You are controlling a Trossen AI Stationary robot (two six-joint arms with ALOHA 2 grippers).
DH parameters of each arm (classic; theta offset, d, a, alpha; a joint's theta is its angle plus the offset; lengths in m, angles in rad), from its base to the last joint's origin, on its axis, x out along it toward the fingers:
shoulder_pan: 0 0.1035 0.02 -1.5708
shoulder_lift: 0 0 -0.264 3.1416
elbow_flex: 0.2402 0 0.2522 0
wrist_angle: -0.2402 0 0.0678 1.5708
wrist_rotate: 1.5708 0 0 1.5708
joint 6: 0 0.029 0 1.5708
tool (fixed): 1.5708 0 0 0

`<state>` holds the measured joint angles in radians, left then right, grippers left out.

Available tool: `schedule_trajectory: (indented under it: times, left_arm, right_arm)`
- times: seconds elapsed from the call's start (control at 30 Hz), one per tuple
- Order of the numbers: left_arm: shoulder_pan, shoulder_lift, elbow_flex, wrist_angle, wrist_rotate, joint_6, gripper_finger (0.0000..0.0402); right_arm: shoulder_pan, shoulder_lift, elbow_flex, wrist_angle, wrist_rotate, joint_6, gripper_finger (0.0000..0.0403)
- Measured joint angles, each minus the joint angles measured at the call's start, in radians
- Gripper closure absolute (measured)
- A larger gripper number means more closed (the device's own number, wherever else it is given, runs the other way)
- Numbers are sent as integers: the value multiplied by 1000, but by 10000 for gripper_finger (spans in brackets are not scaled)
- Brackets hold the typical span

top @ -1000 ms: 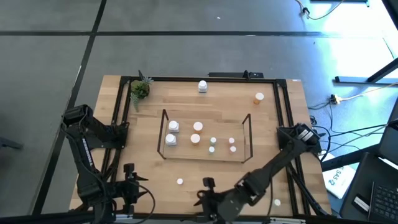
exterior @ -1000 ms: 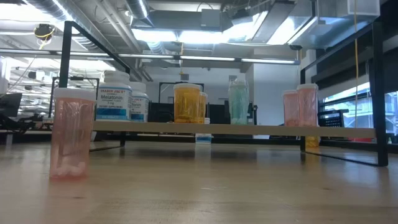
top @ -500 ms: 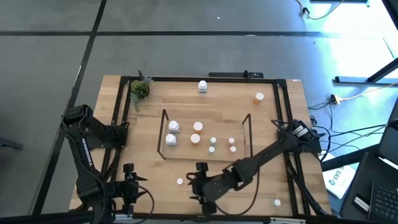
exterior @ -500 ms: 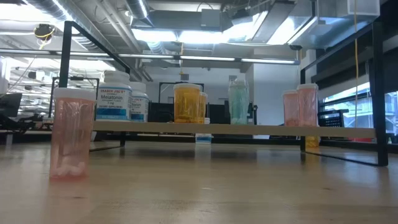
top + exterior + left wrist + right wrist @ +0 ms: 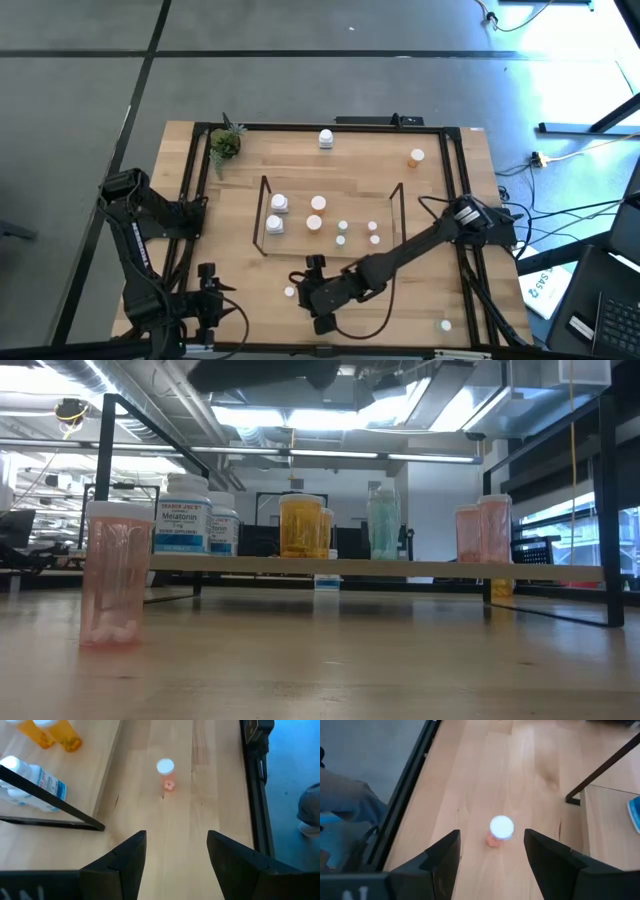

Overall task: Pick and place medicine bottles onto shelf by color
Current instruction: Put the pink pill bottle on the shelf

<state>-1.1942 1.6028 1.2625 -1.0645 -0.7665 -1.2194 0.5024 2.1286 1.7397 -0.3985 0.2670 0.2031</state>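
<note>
A small pink medicine bottle [image 5: 289, 292] with a white cap stands upright on its base near the table's front edge, left of centre; it also appears as bottle [image 5: 500, 831], bottle [image 5: 166, 772] and bottle [image 5: 118, 575]. My right gripper [image 5: 492, 865] is open, just to the right of this bottle and slanting down at it; the bottle shows ahead between the fingers, untouched. My left gripper [image 5: 175, 855] hangs open over the near left corner. The shelf [image 5: 330, 218] carries white, orange, teal and pink bottles.
A white bottle [image 5: 326, 138] stands at the far edge and an orange bottle [image 5: 416, 156] at the far right. A small potted plant [image 5: 225, 145] is at the far left corner. Another white-capped bottle [image 5: 445, 325] sits at the near right corner. A black frame [image 5: 190, 200] edges the table.
My right gripper has swung from the near middle toward the table's left edge and come down, opening near the pink bottle. Its arm now shows as a dark shape at the top of the low view. The bottles have stayed put.
</note>
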Motion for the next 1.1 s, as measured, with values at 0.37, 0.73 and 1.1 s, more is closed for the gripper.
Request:
schedule_trajectory:
  times: [0.37,0.73,1.1]
  left_arm:
    - [0,0,0,0,10,0,198]
    - [0,0,0,0,10,0,198]
    - [0,0,0,0,9,0,198]
  right_arm:
    - [-26,58,0,44,-7,-79,181]
    - [-82,102,0,51,-148,-84,182]
    - [-88,112,0,63,-155,-77,182]
